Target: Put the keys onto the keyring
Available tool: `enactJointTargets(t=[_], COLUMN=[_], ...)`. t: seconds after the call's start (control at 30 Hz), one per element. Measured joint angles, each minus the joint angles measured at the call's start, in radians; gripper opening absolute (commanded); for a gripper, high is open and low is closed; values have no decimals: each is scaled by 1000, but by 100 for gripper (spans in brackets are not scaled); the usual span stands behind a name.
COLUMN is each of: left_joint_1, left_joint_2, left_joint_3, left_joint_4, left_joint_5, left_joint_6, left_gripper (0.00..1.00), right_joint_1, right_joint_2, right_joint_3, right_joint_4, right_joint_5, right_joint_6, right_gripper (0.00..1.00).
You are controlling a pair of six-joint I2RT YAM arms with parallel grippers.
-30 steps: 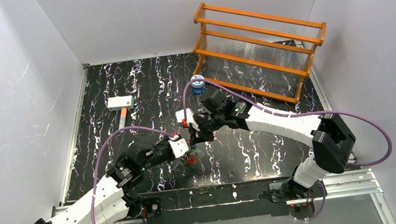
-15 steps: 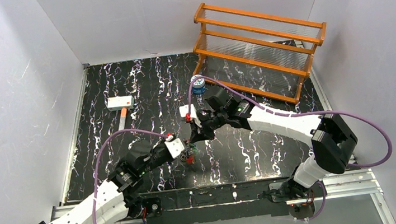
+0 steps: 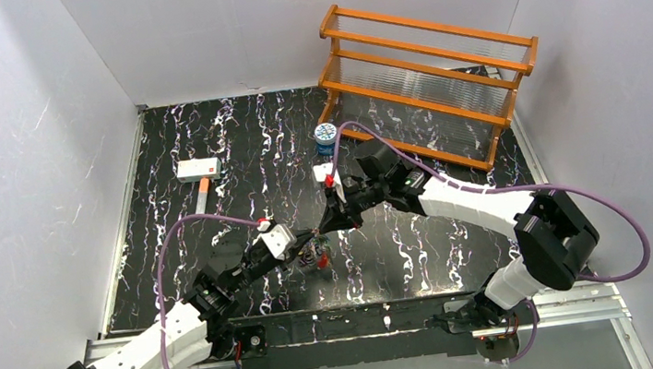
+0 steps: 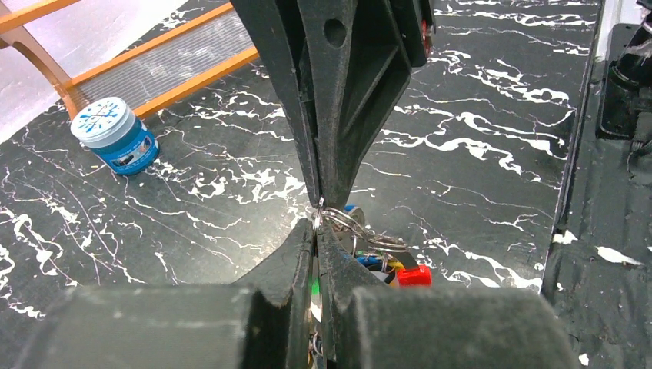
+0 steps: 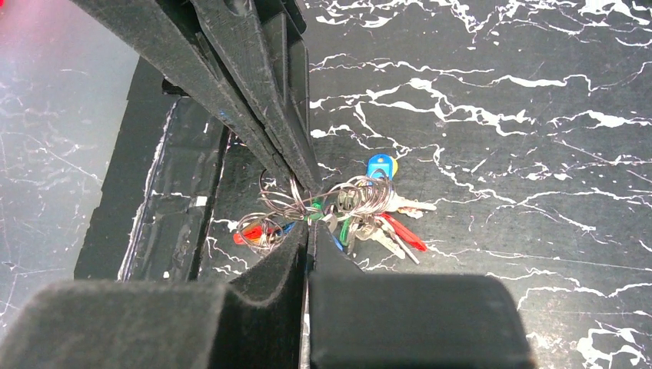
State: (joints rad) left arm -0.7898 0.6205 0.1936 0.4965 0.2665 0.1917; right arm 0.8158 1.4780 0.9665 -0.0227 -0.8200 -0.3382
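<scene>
Threading step — left end effector (image 4: 317, 231) and right end effector (image 5: 307, 223) both clamp the thin silvery wire keyring (image 5: 361, 196) — next, part its coils.

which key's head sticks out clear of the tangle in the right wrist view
The blue-headed key; the red key and green key sit lower in the picture.

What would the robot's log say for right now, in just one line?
left pincer: shut on keyring | right pincer: shut on keyring | keys: bunched by the tips
</scene>
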Motion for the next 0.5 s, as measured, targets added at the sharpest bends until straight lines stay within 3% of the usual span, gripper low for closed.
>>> enactJointTargets(t=[0.1,0.5], left_joint_1=[0,0], left_joint_2=[1,0], left_joint_3=[-7,-21], left_joint_4=[23,74], left_joint_5=[0,-3], left_joint_6=[-16,-43], left_gripper=[0,0], right_joint_1=[-4,-5], right_joint_2=[0,-5], right_joint_3=[-18,-96], right_joint_4=[36,162], right_joint_5=[-21,-34], right_joint_6=[14,74], right_gripper=[12,52])
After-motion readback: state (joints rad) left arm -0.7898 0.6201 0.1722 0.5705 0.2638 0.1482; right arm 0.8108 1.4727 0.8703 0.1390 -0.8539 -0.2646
